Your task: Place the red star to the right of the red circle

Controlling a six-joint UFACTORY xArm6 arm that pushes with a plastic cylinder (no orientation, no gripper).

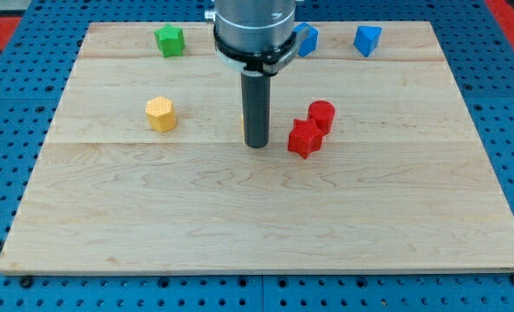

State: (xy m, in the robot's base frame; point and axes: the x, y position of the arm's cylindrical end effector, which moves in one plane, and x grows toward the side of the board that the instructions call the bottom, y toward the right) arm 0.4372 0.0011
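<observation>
Red star (pixel 304 138) touches red circle (pixel 322 115); my tip (pixel 257 144) just left.

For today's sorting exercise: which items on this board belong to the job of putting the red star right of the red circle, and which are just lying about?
Job: red star, red circle, my tip.
Lying about: green block, yellow hexagon, two blue blocks.

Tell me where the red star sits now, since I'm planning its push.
The red star lies just right of the board's centre, touching the red circle at its upper right; my tip stands close on its left.
</observation>
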